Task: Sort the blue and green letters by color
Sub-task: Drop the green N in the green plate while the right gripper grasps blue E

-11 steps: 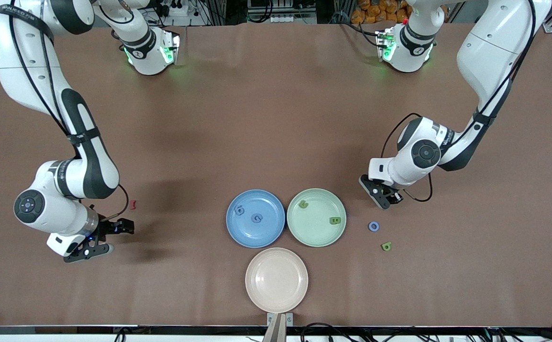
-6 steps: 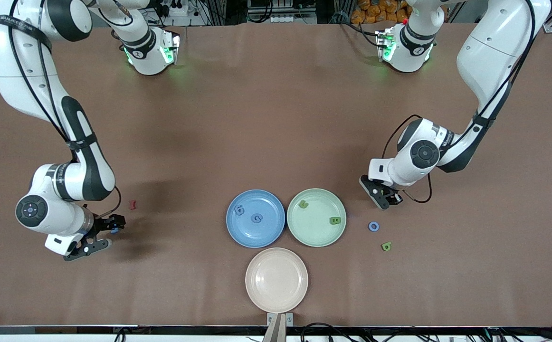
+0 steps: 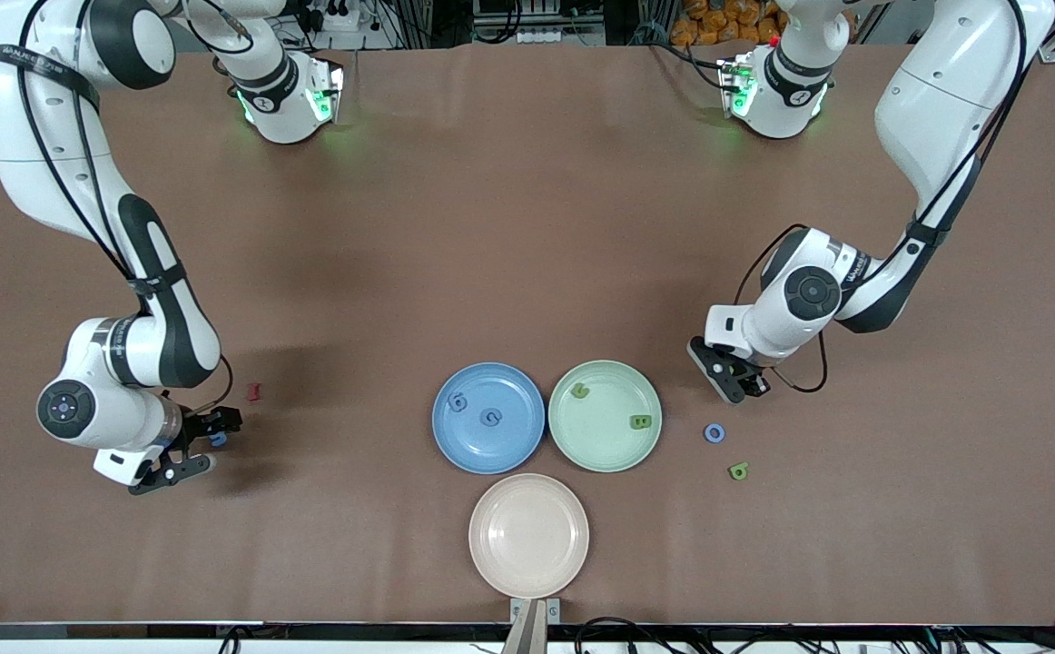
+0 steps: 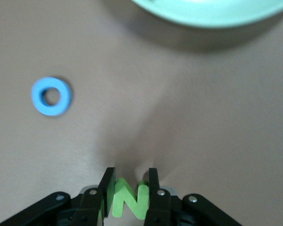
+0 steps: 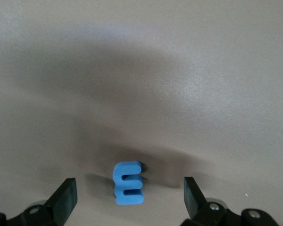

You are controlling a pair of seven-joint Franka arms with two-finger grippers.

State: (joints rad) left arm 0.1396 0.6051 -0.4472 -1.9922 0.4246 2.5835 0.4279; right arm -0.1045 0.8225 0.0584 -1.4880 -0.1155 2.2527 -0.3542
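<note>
brown table (image 3: 527, 227) | left gripper (image 4: 129, 181) fingers pinch green N (image 4: 128, 200) | right gripper (image 5: 129, 195) fingers spread

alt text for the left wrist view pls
The left gripper has its fingers shut on a green N just above the brown table. A blue ring-shaped letter lies on the table ahead, and the rim of a green plate shows at the edge.

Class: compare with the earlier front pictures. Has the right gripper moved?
Yes. The right gripper has shifted away from the round blue plate, toward the right arm's end, closer to the small dark red letter.
</note>
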